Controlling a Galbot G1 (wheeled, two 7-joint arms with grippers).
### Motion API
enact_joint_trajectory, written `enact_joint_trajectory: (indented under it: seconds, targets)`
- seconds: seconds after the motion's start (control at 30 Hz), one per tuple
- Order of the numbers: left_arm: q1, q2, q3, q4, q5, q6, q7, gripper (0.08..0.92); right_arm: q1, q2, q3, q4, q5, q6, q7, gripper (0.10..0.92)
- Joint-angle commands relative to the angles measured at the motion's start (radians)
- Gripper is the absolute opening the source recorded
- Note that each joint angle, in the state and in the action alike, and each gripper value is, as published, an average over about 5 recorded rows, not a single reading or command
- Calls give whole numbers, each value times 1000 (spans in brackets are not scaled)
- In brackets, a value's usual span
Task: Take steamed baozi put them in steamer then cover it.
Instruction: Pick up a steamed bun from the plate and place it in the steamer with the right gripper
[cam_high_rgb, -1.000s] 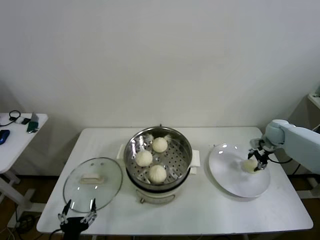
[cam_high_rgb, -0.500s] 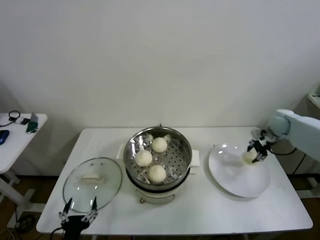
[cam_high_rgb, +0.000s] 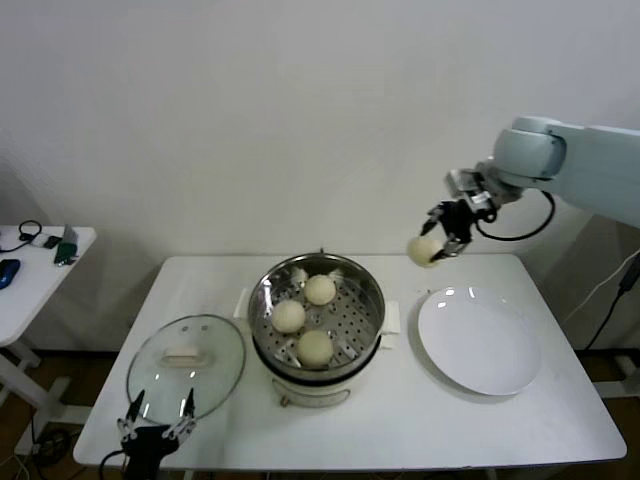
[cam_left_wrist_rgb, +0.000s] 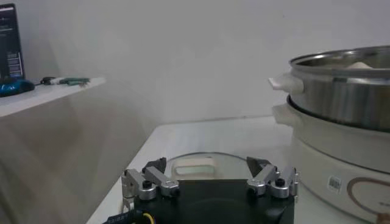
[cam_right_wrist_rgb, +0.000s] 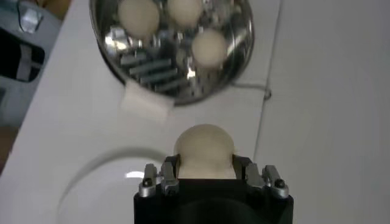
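Note:
My right gripper (cam_high_rgb: 437, 237) is shut on a cream-white baozi (cam_high_rgb: 424, 251) and holds it in the air, above the gap between the steamer and the white plate. The same baozi (cam_right_wrist_rgb: 204, 150) sits between the fingers in the right wrist view. The shiny steamer (cam_high_rgb: 268, 283) stands mid-table with three baozi (cam_high_rgb: 319, 289) on its perforated tray; in the right wrist view the steamer (cam_right_wrist_rgb: 234, 61) lies at the top. The glass cover (cam_high_rgb: 186, 357) with its cream handle lies flat on the table left of the steamer. My left gripper (cam_high_rgb: 156, 427) hangs open at the table's front edge, just before the cover (cam_left_wrist_rgb: 201, 166).
A white plate (cam_high_rgb: 481, 340) lies bare on the right of the table. The steamer's white side handle (cam_high_rgb: 391, 318) juts toward the plate. A small side table (cam_high_rgb: 40, 270) with cables and gadgets stands at far left. A white wall runs close behind.
My right gripper has lifted the baozi off the white plate and carried it up and left toward the steamer. The plate now lies bare. The left arm has not moved.

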Motion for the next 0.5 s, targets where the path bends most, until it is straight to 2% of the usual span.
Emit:
enact_joint_trajectory:
  seconds: [0.03,0.27,0.5]
  targets:
    - [6,-1,-1,-19,-3,1,0,823,47,121,45,241,170,-155,112,594]
    - [13,-4,-2,-33,-4,2,0,823,-150,191,32,181,63,-181,168,594]
    - [13,-9,-5,-30,-3,2,-1,823,-285,245,30,58,-45,-178,189,594]
